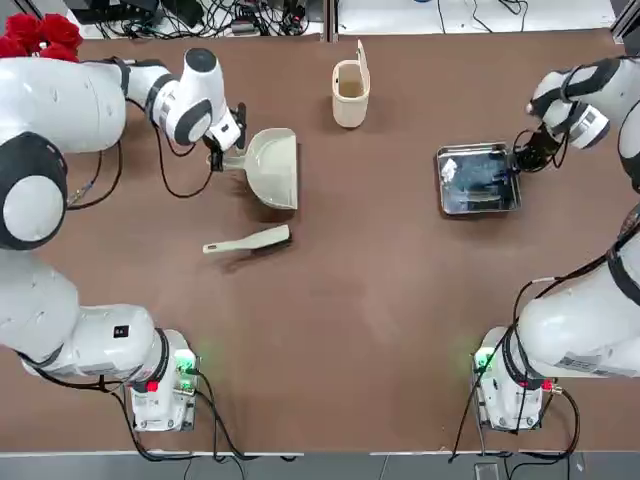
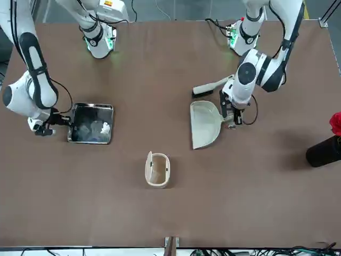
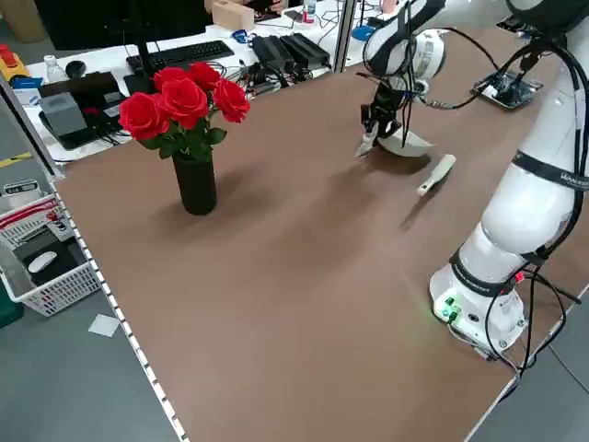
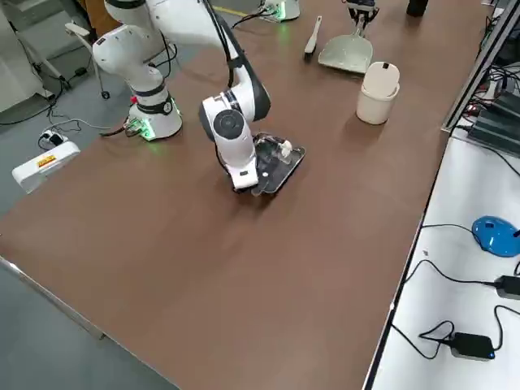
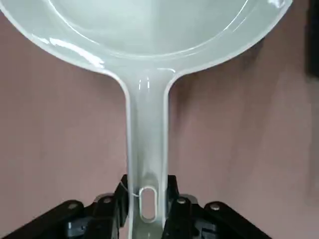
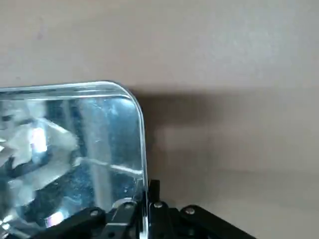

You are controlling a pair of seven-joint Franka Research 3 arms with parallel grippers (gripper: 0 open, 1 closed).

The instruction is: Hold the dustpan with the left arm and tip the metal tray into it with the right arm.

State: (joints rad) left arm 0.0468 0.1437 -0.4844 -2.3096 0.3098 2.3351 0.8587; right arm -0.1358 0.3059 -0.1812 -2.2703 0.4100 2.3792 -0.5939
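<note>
The cream dustpan (image 1: 273,167) is held up above the brown table, left of centre in the top view. My left gripper (image 1: 222,160) is shut on the end of its handle (image 5: 146,149), the fingers (image 5: 121,196) pressed on both sides. The shiny metal tray (image 1: 478,178) is held up off the table at the right, with crumpled bits inside (image 2: 99,128). My right gripper (image 1: 522,158) is shut on the tray's rim (image 6: 143,149) at its right edge. Both show in the front view too: the dustpan (image 2: 204,124) and the tray (image 2: 90,124).
A slim cream hand brush (image 1: 248,241) lies just nearer the bases than the dustpan. A small cream upright bin (image 1: 350,92) stands at the far middle. A black vase of red roses (image 3: 188,138) stands at the far left corner. Cables run along the far edge.
</note>
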